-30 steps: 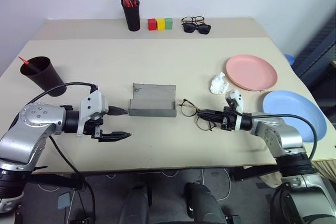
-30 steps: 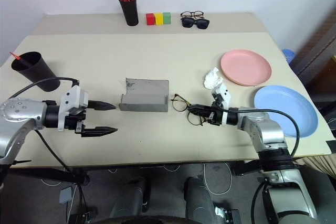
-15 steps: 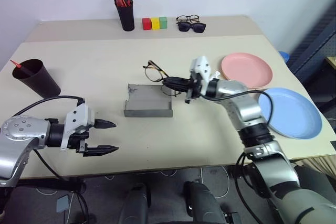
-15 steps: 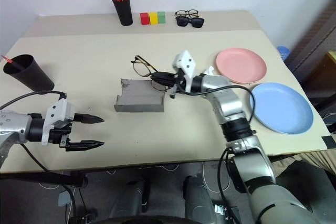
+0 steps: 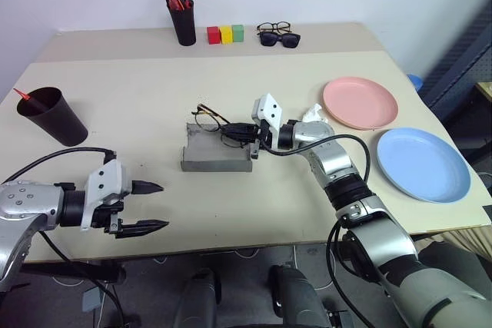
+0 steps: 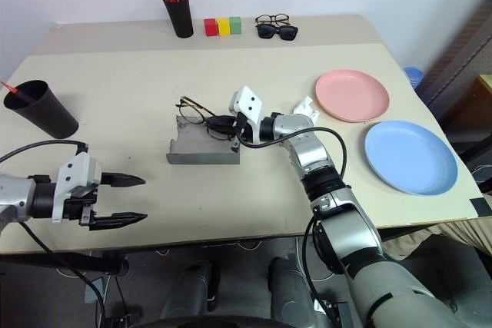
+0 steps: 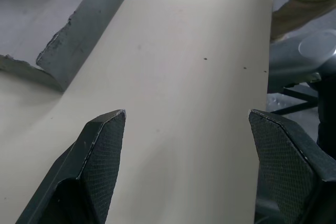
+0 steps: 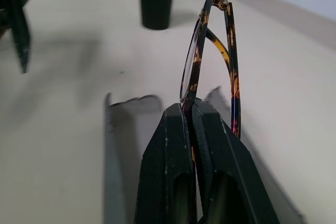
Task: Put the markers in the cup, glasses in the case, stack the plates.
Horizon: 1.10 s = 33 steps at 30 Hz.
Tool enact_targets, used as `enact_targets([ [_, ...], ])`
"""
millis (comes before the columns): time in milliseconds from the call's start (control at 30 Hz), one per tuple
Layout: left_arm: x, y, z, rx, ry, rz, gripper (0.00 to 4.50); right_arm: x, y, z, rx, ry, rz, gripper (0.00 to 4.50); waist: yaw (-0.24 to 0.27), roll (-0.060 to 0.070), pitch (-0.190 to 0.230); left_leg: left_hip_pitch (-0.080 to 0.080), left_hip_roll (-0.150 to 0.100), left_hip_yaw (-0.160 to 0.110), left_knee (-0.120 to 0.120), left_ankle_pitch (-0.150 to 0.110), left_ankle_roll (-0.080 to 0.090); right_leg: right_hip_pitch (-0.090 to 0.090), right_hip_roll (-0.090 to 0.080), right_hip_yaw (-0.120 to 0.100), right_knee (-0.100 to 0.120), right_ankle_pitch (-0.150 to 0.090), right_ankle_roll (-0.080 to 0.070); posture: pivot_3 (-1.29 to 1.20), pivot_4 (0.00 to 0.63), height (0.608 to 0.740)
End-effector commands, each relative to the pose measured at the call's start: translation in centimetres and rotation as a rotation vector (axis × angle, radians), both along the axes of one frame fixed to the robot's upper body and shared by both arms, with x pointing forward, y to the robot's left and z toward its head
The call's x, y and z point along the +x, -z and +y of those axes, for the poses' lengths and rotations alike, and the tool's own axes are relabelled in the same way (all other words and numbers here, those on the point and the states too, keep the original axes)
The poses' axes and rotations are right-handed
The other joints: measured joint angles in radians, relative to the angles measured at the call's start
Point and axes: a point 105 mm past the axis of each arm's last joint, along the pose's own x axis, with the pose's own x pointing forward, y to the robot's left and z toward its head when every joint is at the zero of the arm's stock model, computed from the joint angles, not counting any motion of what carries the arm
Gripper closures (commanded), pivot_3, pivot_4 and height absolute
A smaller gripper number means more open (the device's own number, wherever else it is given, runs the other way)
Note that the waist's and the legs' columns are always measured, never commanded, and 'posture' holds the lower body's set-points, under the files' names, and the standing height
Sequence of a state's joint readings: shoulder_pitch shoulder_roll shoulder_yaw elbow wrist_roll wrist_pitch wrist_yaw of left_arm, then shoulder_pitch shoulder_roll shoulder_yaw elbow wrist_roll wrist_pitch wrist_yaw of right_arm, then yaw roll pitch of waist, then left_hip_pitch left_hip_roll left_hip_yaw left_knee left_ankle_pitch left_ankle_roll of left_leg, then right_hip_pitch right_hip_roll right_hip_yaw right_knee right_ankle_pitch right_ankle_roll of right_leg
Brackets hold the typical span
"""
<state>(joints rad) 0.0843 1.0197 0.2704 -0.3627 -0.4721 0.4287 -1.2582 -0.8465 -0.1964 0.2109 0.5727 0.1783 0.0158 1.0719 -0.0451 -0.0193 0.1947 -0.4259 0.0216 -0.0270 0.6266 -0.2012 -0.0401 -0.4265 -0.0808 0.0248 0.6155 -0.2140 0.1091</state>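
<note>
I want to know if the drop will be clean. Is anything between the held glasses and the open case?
Nothing visible stands in the way. The right end effector is shut on the glasses, holding them just above the open grey case, whose inside looks bare. The left end effector is open, well off to the side.

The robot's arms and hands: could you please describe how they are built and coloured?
Both arms are rounded silver-grey metal shells with black joint sections. A black cable loops along each forearm. Each wrist carries a white block-shaped housing. The left hand and right hand each end in two black, tapering, pointed fingers with finely textured inner faces.
</note>
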Motion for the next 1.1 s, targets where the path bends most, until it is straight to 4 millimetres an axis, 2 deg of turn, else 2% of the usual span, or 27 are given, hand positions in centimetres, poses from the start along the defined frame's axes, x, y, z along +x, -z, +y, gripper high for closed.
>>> enact_targets([
  [33,0.2,-1.1,0.0,-0.005,0.003,-0.047,0.66,-0.9,-0.7,0.5,-0.001,-0.051,-0.021,4.43,0.0,0.0,0.0,0.0,0.0,0.0,0.0,0.0,0.0,0.0,0.0,0.0,0.0,0.0,0.0,0.0,0.15,0.74],
  [200,0.3,-1.2,-0.2,-0.005,0.008,-0.053,0.66,-1.1,0.0,0.6,-0.015,-0.053,0.004,4.43,0.0,0.0,0.0,0.0,0.0,0.0,0.0,0.0,0.0,0.0,0.0,0.0,0.0,0.0,0.0,0.0,0.15,0.74],
  [233,0.3,-1.2,-0.2,-0.006,0.007,-0.054,0.66,-1.1,0.4,0.5,-0.025,-0.054,0.009,4.15,0.0,0.0,0.0,0.0,0.0,0.0,0.0,0.0,0.0,0.0,0.0,0.0,0.0,0.0,0.0,0.0,0.15,0.74],
  [367,0.2,-1.2,-0.1,-0.003,-0.005,-0.054,0.66,-0.9,1.0,0.2,-0.032,-0.036,0.024,2.57,0.0,0.0,0.0,0.0,0.0,0.0,0.0,0.0,0.0,0.0,0.0,0.0,0.0,0.0,0.0,0.0,0.15,0.74],
  [400,0.2,-1.2,0.0,-0.002,-0.012,-0.056,0.66,-0.7,0.9,0.1,-0.02,-0.019,0.027,1.9,0.0,0.0,0.0,0.0,0.0,0.0,0.0,0.0,0.0,0.0,0.0,0.0,0.0,0.0,0.0,0.0,0.15,0.74],
  [500,0.7,-1.5,0.1,-0.022,-0.049,-0.077,0.66,-0.5,0.1,-0.7,0.004,0.006,0.022,0.37,0.0,0.0,0.0,0.0,0.0,0.0,0.0,0.0,0.0,0.0,0.0,0.0,0.0,0.0,0.0,0.0,0.15,0.74],
  [533,1.1,-1.8,0.1,-0.037,-0.072,-0.094,0.66,-0.4,-0.5,-1.1,0.024,0.025,0.014,0.06,0.002,0.0,0.0,0.0,0.0,0.0,0.0,0.0,0.0,0.0,0.0,0.0,0.0,0.0,0.0,0.0,0.15,0.74],
  [633,3.9,-3.6,0.2,-0.119,-0.197,-0.161,0.66,-0.6,-3.0,-3.4,0.082,0.077,-0.006,0.06,0.015,0.0,0.0,-0.001,0.0,0.0,0.0,0.0,0.0,0.0,0.0,0.0,0.0,0.0,0.0,0.0,0.15,0.74],
  [700,6.4,-4.8,0.6,-0.128,-0.286,-0.227,0.66,-1.3,-4.6,-5.5,0.118,0.115,-0.02,0.06,0.026,0.0,0.0,-0.001,0.0,0.0,0.001,0.0,0.0,0.0,0.0,0.0,0.0,0.0,0.0,0.0,0.15,0.74],
  [800,10.2,-6.2,1.4,-0.09,-0.393,-0.298,0.66,-3.1,-5.4,-9.2,0.113,0.204,-0.033,0.06,0.04,-0.001,0.0,-0.001,-0.001,-0.001,0.002,0.0,0.0,0.002,0.0,0.0,0.0,0.0,0.001,0.0,0.15,0.74],
  [900,13.0,-6.9,1.1,-0.057,-0.4,-0.303,1.62,-5.0,-3.9,-13.0,0.034,0.322,-0.024,0.0,0.041,-0.002,-0.001,0.0,-0.001,-0.001,0.002,0.0,0.0,0.002,0.0,0.0,0.0,-0.001,0.002,0.0,0.15,0.74],
  [1067,17.3,-6.8,-0.2,0.037,-0.354,-0.323,4.15,-8.9,0.0,-18.0,-0.151,0.45,0.009,0.0,0.033,-0.002,-0.001,-0.001,-0.003,0.0,0.002,0.0,0.0,0.002,-0.001,0.0,-0.001,-0.001,0.003,0.0,0.15,0.74],
  [1100,18.2,-6.8,-0.6,0.052,-0.347,-0.324,4.45,-9.6,0.5,-18.9,-0.173,0.484,0.017,0.0,0.032,-0.002,-0.001,-0.001,-0.003,0.0,0.003,0.0,0.0,0.002,-0.001,0.0,-0.001,-0.001,0.003,0.0,0.15,0.74],
])
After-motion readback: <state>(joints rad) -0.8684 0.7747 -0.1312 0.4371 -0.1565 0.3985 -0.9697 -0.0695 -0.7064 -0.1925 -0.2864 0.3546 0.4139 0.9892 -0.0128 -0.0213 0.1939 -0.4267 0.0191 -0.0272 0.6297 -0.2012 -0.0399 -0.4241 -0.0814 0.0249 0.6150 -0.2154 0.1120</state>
